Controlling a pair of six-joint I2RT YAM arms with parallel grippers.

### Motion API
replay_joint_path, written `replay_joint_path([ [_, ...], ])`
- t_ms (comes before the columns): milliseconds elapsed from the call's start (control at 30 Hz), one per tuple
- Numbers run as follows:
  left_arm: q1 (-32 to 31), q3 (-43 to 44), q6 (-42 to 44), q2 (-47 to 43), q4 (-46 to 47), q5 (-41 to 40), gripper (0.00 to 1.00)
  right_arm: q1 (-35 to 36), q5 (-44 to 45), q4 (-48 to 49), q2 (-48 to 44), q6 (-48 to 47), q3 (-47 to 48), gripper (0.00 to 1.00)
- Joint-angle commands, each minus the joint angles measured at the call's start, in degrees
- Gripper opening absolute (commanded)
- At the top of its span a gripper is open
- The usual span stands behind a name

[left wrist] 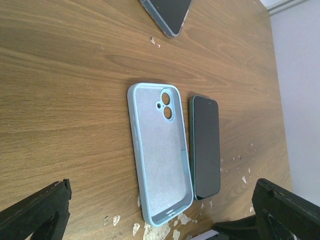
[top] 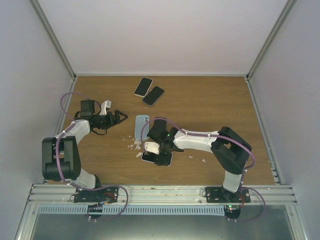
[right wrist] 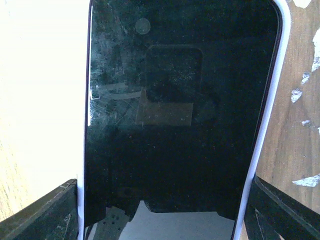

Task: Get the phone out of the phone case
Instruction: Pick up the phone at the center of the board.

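As the top view shows, the phone [top: 166,160] lies low-centre on the counter [top: 210,100], under the right pincer [top: 157,151]. Left wrist: the left pincer [left wrist: 162,187] gapes, facing an empty case [left wrist: 160,155]. Right wrist: fingers [right wrist: 40,215] flank the phone's case [right wrist: 265,115]; whether they clamp it is unclear. Slick stiff glass, probably a soft rim: likely best peeled at a corner.
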Motion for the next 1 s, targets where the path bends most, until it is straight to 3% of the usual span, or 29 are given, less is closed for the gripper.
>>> replay_joint_path([
  [0, 0.46, -0.93, 0.24, -1.77, 2.98, 1.26, 0.99, 0.32, 1.51, -1.53, 0.25, -0.91, -0.15, 0.61],
  [433, 0.48, -2.88, 1.53, -3.43, 6.04, 10.49, 0.99, -1.94, 0.08, 3.63, -8.85, -1.49, 0.45, 0.52],
  [967, -2.45, -5.66, -3.19, -5.42, 11.97, 22.51, 0.87, -9.27, 2.67, 8.74, -13.86, 0.56, 6.02, 0.49],
])
